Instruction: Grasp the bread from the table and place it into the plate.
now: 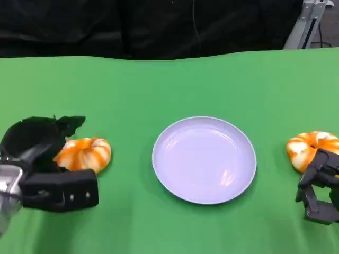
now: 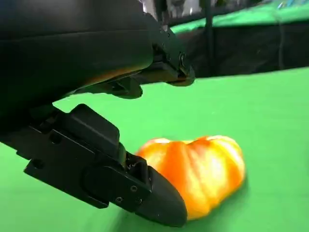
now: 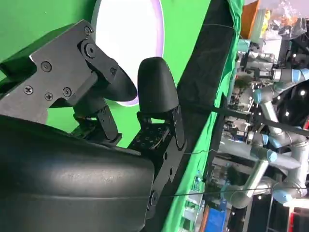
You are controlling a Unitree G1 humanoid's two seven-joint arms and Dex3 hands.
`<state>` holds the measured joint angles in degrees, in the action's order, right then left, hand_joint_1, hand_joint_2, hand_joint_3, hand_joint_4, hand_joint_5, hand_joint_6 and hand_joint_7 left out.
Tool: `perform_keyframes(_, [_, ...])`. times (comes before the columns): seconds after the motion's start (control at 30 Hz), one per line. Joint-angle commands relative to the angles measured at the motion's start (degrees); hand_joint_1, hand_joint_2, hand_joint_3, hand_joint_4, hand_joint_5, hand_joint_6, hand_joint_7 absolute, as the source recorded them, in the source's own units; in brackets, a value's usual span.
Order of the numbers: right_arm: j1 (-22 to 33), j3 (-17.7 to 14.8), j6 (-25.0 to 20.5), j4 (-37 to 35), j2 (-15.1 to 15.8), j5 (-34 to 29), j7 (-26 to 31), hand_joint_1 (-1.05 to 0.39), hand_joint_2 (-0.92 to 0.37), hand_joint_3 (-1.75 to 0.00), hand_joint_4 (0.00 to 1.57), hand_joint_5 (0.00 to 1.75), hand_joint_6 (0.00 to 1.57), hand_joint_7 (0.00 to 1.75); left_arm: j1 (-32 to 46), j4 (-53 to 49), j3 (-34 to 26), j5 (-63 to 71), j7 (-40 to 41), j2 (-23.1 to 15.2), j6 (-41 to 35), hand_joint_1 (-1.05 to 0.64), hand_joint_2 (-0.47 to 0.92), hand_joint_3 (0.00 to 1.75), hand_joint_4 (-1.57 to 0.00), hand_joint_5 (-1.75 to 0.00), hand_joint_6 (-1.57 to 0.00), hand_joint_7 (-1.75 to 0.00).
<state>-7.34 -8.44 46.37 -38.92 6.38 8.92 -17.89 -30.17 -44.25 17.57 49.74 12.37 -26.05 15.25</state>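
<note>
No legible writing is seen. Green table (image 1: 169, 84), black curtain behind. Left hand (image 1: 50, 169) is spread around bread (image 1: 83, 153), lower left; grasp can't be told. Right hand (image 1: 320, 185) is curled, nothing held. Plate (image 1: 204, 160) sits at center.

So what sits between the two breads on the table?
The plate, empty, with bare green table on either side of it, between the left bread and the right bread. The head view shows it.

Green table (image 1: 169, 84): white plate (image 1: 204, 160) centre, bread (image 1: 85, 154) left, second bread (image 1: 311, 148) right.
</note>
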Motion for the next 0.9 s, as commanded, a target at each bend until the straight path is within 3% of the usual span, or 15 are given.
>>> perform_keyframes(0.03, [0.1, -0.3, -0.1, 0.5, 0.6, -0.2, 0.7, -0.06, -0.45, -1.32, 0.87, 1.68, 0.83, 1.48, -4.3, -7.1, 3.0, -0.9, 0.1, 0.1, 0.3, -1.02, 0.92, 0.01, -0.41, -0.03, -0.36, -0.01])
perform_keyframes(0.33, [0.2, -0.3, 0.1, 0.5, 0.7, -0.2, 0.7, -0.05, -0.45, -1.33, 0.88, 1.69, 0.83, 1.49, -9.6, -19.6, 8.6, -1.8, 3.4, 4.4, -0.3, -0.98, 0.92, 0.07, -0.40, -0.01, -0.32, 0.00])
perform_keyframes(0.9, [0.6, -0.2, -0.9, 1.5, 0.6, 0.2, 0.7, -0.04, -0.45, -1.33, 0.88, 1.69, 0.83, 1.49, -11.9, -25.8, 12.7, -3.3, 3.8, 7.6, -0.9, -0.94, 0.92, 0.10, -0.38, -0.01, -0.32, -0.01])
